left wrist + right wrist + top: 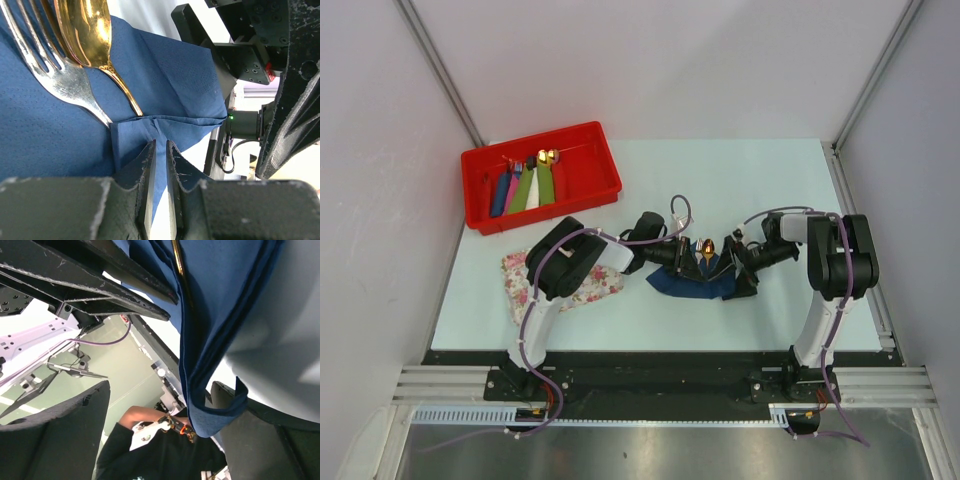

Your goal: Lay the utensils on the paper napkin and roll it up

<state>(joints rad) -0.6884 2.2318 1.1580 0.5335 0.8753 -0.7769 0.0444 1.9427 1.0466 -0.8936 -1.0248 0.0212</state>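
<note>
Lab: white-panelled enclosure (670,60), aluminium rails (430,385)

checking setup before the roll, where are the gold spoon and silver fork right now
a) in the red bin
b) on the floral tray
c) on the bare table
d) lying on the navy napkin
D: the left wrist view shows the gold spoon and silver fork lying side by side on the navy napkin.

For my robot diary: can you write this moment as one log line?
left gripper: pinching paper napkin | right gripper: open | spoon, fork: on napkin
</note>
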